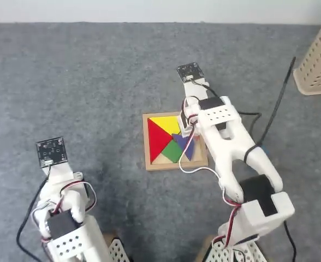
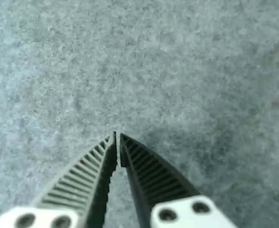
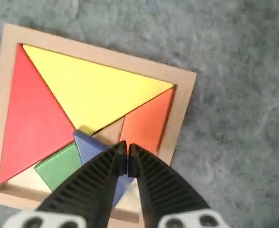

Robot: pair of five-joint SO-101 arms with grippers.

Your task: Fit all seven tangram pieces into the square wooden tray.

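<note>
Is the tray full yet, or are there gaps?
Not full. Bare wood shows in the tray between the blue piece and the orange piece, and in the corner beside the green piece.

The worktop [image 1: 95, 82] is rough, matt grey cloth. The tray [image 3: 101, 58] is smooth pale wood, and the tangram pieces [image 3: 97, 90] are smooth and painted. The left tool [image 2: 116, 142] and right tool [image 3: 126, 149] are ribbed black plastic.
</note>
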